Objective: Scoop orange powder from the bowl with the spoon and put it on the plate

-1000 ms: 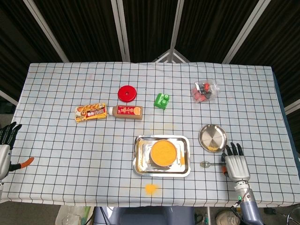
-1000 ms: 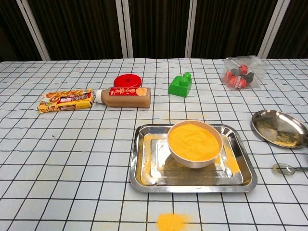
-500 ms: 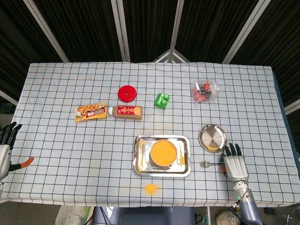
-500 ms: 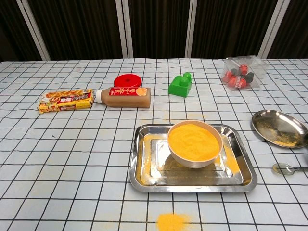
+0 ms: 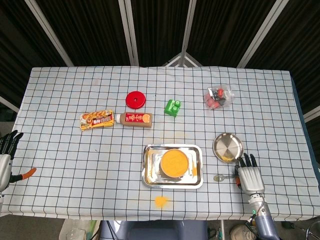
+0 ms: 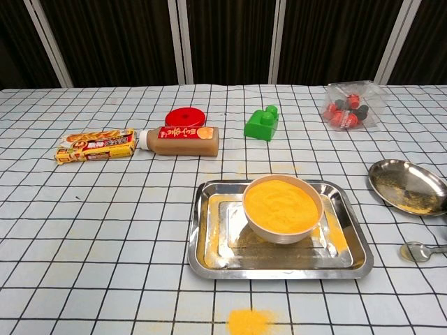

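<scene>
The spoon (image 6: pixel 421 250) handle runs off the chest view's right edge; whether the right hand's (image 5: pixel 249 177) fingers (image 5: pixel 244 161) grip it is unclear.

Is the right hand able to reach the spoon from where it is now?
Probably yes. The right hand lies flat on the table directly beside the spoon, at its handle end, with the handle between its thumb and fingers. The plate sits beyond, not in the way.
</scene>
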Robot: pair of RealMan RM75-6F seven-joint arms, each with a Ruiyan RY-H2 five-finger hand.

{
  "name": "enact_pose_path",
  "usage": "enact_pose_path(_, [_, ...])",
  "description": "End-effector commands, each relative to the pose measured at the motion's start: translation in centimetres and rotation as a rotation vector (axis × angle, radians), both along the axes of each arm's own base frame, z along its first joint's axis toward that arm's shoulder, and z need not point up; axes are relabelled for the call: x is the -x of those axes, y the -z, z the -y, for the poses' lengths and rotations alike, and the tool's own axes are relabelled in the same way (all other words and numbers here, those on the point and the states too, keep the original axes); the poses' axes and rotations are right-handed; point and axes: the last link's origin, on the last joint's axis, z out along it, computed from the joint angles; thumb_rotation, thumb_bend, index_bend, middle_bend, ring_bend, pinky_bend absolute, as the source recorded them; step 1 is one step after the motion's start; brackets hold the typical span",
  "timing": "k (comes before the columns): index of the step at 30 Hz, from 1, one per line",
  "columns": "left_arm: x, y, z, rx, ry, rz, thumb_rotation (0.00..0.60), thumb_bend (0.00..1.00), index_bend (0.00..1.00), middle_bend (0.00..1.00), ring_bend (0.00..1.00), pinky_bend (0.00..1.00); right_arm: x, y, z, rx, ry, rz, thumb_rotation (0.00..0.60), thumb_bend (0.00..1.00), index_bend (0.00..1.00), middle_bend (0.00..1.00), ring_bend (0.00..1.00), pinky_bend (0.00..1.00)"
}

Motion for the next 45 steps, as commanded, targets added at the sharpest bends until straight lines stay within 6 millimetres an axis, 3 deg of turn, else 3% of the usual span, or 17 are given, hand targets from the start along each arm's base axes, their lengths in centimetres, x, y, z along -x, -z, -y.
enact_pose_path(1, [0.0,0.0,0.0,0.001,-0.001,0.0,0.6,0.0,0.0,0.0,0.0,0.0,-0.1,-0.1,0.0,0.005,-0.001,0.005,0.6,0.47,0.6,0.21,0.0,0.0])
enact_pose_path(23, [0.0,0.0,0.0,-0.001,0.001,0.0,0.6,0.0,0.0,0.0,0.0,0.0,-2.4,-2.8,1.2,0.111,-0.008,0.136,0.6,0.48,0.61,0.21,0.0,0.0])
enact_pose_path(34, [-0.1,-0.1,-0.1,-0.008,0.016,-0.025,0.6,0.0,0.0,0.0,0.0,0.0,-8.6,-3.0,3.2,0.105,-0.089,0.157,0.6,0.49,0.61,0.21,0.0,0.0])
enact_pose_path(45, [0.1,-0.5,-0.4,-0.013,0.018,-0.026,0.6,0.0,0.0,0.0,0.0,0.0,-15.0,0.6,3.8,0.037,-0.155,0.076,0.6,0.49,0.61,0.21,0.0,0.0])
